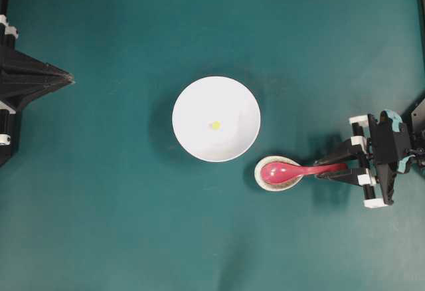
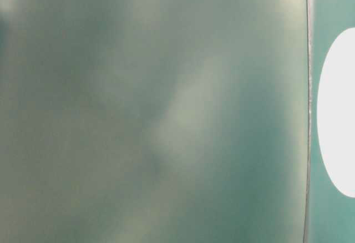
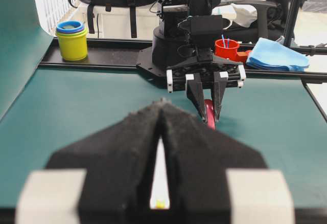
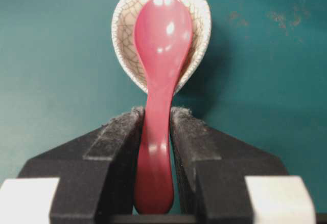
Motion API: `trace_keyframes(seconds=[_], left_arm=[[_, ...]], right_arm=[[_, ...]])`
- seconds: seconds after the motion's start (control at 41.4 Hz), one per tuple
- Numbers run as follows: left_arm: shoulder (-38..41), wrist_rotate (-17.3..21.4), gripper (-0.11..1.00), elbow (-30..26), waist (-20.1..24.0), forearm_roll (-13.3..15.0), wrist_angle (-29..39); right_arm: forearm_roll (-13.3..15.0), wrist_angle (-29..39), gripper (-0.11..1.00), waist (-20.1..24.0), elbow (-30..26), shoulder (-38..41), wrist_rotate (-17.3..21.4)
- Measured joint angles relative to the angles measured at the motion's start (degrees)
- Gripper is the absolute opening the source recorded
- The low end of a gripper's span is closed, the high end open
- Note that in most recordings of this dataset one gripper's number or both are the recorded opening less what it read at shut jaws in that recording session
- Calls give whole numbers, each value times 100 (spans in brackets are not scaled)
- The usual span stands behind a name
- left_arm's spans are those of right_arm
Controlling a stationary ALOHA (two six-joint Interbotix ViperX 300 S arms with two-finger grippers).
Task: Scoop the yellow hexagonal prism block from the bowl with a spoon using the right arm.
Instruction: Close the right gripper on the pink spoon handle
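The yellow hexagonal prism block (image 1: 216, 125) lies at the middle of the white bowl (image 1: 192, 105) in the centre of the table. The red-pink spoon (image 1: 292, 170) has its scoop resting in a speckled spoon rest (image 1: 279, 187), to the right of and below the bowl. Its handle points right. My right gripper (image 1: 325, 171) is shut on that handle; in the right wrist view both pads press the spoon (image 4: 162, 55) from either side at the gripper (image 4: 157, 114). My left gripper (image 1: 66, 77) sits shut at the far left, holding nothing. Through its narrow slit I see the block (image 3: 160, 204).
The crackle-glazed spoon rest (image 4: 122, 29) stands close to the bowl's lower right rim. Beyond the table's far edge in the left wrist view are a yellow-green cup stack (image 3: 72, 41), a red cup (image 3: 226, 48) and a blue cloth (image 3: 276, 55). The table-level view is mostly blurred, showing only the bowl (image 2: 338, 115).
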State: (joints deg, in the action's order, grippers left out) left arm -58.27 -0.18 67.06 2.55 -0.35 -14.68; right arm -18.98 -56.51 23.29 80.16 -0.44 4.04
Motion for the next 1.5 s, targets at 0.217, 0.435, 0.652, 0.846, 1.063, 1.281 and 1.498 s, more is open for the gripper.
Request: trace_keyframes(seconds=[0.217, 0.435, 0.652, 0.846, 1.063, 1.281, 1.498], left_arm=[[0, 0, 3, 0, -9, 0, 0], [0, 0, 3, 0, 0, 0, 0], [-9, 0, 3, 0, -9, 0, 0], [0, 0, 3, 0, -9, 0, 9], [-9, 0, 3, 0, 0, 0, 0], [0, 0, 3, 9, -9, 0, 9], [-9, -9, 3, 0, 0, 0, 9]], right_arm=[[0, 0, 23, 0, 0, 0, 0], [-9, 0, 23, 0, -53, 0, 0], [-9, 9, 23, 0, -123, 0, 0], [-105, 158, 23, 0, -149, 0, 0], [-176, 185, 23, 0, -149, -9, 0], [-176, 193, 28, 0, -132, -132, 0], [-176, 290, 47, 0, -105, -193, 0]])
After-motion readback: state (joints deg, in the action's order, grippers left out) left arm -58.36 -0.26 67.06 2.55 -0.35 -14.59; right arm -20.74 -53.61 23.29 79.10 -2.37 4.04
